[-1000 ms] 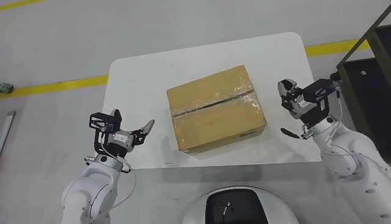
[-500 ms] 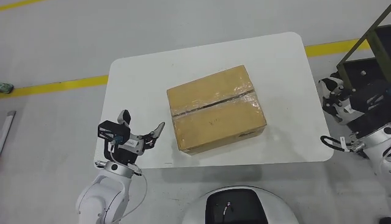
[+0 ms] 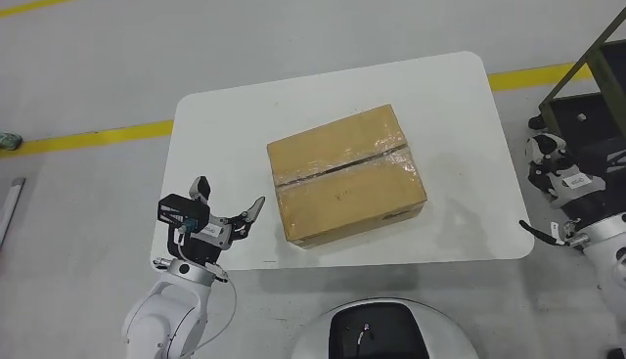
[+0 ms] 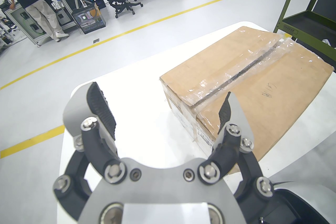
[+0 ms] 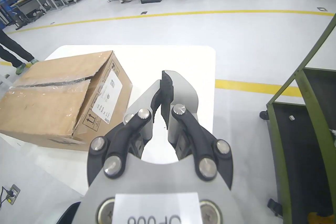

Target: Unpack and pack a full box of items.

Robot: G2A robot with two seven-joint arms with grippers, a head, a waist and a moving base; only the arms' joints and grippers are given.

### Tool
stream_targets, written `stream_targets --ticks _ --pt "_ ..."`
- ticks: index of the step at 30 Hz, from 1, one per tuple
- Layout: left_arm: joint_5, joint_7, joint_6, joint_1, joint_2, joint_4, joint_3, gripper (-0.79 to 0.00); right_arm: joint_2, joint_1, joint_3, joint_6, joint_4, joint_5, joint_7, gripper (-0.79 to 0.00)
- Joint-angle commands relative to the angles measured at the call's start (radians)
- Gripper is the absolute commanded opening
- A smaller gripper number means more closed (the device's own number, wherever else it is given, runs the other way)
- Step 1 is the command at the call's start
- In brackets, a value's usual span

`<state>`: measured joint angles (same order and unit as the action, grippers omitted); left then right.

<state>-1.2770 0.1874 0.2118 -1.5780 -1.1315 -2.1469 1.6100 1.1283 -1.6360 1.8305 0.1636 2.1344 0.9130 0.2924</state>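
My left tool (image 3: 231,195), gaping open, is sitting just left of the box (image 3: 344,175); my right tool (image 5: 164,79), closed, is hanging farther off.

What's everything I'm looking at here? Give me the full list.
cardboard box: one, brown, clear tape along its top seam, middle of the table.
table: one, white, under the box.
cart: one, green, just past the table's edge.
floor lines: two, yellow, on the grey floor.
left gripper: one, open, over a table corner, apart from the box.
right gripper: one, shut, off the table's edge, next to the cart.
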Motion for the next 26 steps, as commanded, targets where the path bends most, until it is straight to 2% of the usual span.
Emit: stream_targets --ticks 1,4,5,26 --pt "0.0 0.0 0.0 0.0 0.0 0.0 0.0 -0.001 0.0 0.0 0.0 0.0 0.0 0.0 0.0 -0.665" --pt "0.0 0.0 0.0 0.0 0.0 0.0 0.0 -0.001 0.0 0.0 0.0 0.0 0.0 0.0 0.0 -0.538" --pt "0.0 0.0 0.0 0.0 0.0 0.0 0.0 -0.001 0.0 0.0 0.0 0.0 0.0 0.0 -0.001 -0.525" --pt "0.0 0.0 0.0 0.0 0.0 0.0 0.0 -0.001 0.0 0.0 0.0 0.0 0.0 0.0 -0.001 -0.521"
